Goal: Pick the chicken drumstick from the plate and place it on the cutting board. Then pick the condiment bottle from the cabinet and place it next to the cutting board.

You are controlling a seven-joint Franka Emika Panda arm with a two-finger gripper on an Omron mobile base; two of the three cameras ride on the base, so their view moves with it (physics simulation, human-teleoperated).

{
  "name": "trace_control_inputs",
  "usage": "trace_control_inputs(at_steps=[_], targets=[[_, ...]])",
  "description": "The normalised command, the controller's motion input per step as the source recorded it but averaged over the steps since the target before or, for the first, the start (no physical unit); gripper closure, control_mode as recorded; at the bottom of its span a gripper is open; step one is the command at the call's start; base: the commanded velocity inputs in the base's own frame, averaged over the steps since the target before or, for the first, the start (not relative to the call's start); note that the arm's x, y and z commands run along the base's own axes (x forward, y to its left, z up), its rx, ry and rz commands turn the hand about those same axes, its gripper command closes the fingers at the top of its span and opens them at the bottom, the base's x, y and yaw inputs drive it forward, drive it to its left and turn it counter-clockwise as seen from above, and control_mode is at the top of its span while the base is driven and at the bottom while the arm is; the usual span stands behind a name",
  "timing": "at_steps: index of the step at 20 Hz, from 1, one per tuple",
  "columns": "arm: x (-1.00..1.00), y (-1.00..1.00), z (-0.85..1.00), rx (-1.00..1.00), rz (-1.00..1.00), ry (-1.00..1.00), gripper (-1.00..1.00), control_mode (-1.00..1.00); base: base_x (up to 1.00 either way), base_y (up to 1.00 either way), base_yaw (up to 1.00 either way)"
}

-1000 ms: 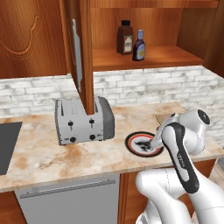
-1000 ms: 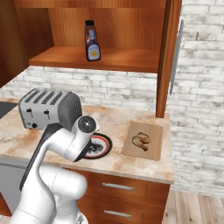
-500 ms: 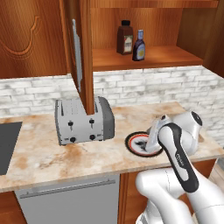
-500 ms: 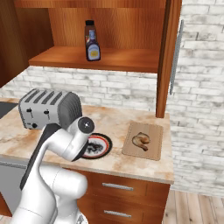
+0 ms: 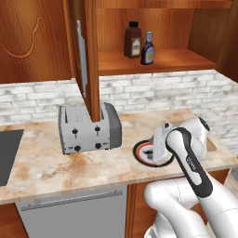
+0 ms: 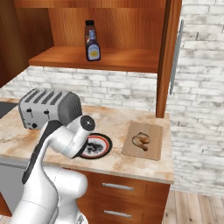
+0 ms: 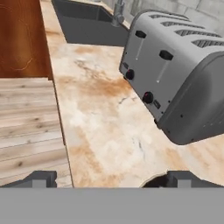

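The arm has swung left over the plate (image 6: 99, 146); fingers (image 7: 41, 178) spread wide, empty. Drumstick (image 6: 142, 140) lies on the board (image 6: 155, 146); bottle (image 5: 148, 49) on the cabinet (image 5: 153, 62) shelf.

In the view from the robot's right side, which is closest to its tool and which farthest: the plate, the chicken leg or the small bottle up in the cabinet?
1. The plate, on the counter right beside the tool.
2. The chicken leg, on the cutting board further to the right.
3. The small bottle, high on the cabinet shelf, clearly the farthest.
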Motion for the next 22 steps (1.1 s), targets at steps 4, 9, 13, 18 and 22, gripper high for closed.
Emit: trace_control_inputs(at_steps=[4, 9, 13, 18, 22], targets=[[-0.04, 0.04, -0.13, 0.05, 0.09, 0.00, -1.00, -1.00, 0.00, 0.00, 0.00], [-0.14, 0.00, -0.17, 0.06, 0.06, -0.02, -1.00, -1.00, 0.00, 0.00, 0.00], [-0.16, 0.00, -0.15, 0.03, 0.05, -0.02, -1.00, -1.00, 0.00, 0.00, 0.00], [-0.12, 0.00, -0.02, 0.00, 0.01, -0.01, -1.00, -1.00, 0.00, 0.00, 0.00], [0.00, 0.00, -0.02, 0.00, 0.00, 0.00, -1.00, -1.00, 0.00, 0.00, 0.00]])
